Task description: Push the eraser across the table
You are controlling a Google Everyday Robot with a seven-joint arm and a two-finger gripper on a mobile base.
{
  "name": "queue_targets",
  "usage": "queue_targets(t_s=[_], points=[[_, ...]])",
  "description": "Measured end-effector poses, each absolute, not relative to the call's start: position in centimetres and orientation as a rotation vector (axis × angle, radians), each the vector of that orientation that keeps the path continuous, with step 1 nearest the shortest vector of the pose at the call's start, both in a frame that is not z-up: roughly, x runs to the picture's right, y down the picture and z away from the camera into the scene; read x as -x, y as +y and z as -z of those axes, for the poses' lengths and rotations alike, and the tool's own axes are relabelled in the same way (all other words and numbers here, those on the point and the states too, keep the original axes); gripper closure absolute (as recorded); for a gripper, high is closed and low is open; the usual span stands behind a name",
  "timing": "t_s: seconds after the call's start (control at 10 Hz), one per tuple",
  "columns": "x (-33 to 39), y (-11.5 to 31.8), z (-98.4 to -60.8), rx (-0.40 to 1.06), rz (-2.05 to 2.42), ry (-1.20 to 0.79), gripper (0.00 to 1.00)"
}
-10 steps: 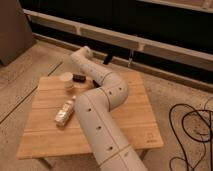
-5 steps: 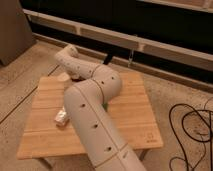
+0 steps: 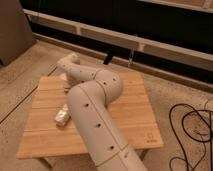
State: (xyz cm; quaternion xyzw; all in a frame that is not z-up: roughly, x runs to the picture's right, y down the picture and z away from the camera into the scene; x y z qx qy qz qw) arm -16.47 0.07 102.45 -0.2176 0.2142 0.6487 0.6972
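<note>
The low bamboo-plank table (image 3: 130, 120) fills the middle of the camera view. A small white bottle lies on its left part. My white arm rises from the bottom edge, bends over the table's middle and reaches back to the far left. The gripper (image 3: 66, 84) points down at the table's far-left area, mostly hidden behind the wrist. It is well behind the bottle and apart from it.
A dark wall with a pale ledge (image 3: 150, 45) runs behind the table. Black cables (image 3: 192, 125) lie on the floor to the right. A grey panel (image 3: 12, 27) stands at the left. Speckled floor surrounds the table.
The arm has swung left and its wrist has dropped toward the table's far-left area. The small round object seen there earlier is now partly hidden behind the arm. The bottle looks unmoved.
</note>
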Motion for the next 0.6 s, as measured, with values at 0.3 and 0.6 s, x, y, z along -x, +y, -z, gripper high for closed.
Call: queue_targets(t_s=[0.3,0.6], points=[[13.3,-3.7,-105.8,0.431,-1.455,0.417,1.00],[15.7,-6.4,-107.2,0.429,-1.420,0.264,1.00]])
